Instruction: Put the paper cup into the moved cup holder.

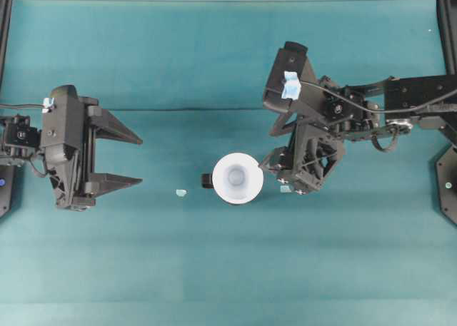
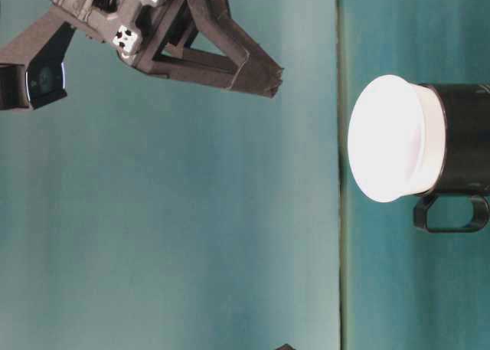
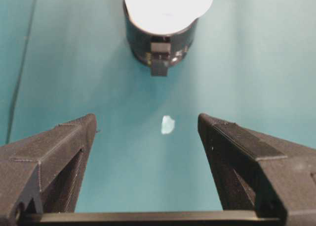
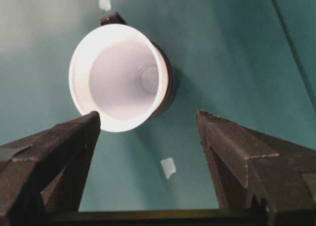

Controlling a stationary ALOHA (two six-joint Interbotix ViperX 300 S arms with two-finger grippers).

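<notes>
Left tool point(image 1: 136, 158) level, jaws spread, right tool point(image 1: 275, 170) tilted down, jaws spread

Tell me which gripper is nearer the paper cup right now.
The right gripper: its fingertips sit just beside the paper cup nested in the cup holder. The left gripper hangs well away.

Bright even overhead light, paper cup point(image 2: 387, 139) overexposed white, soft shadows, wrist views slightly blurred
</notes>
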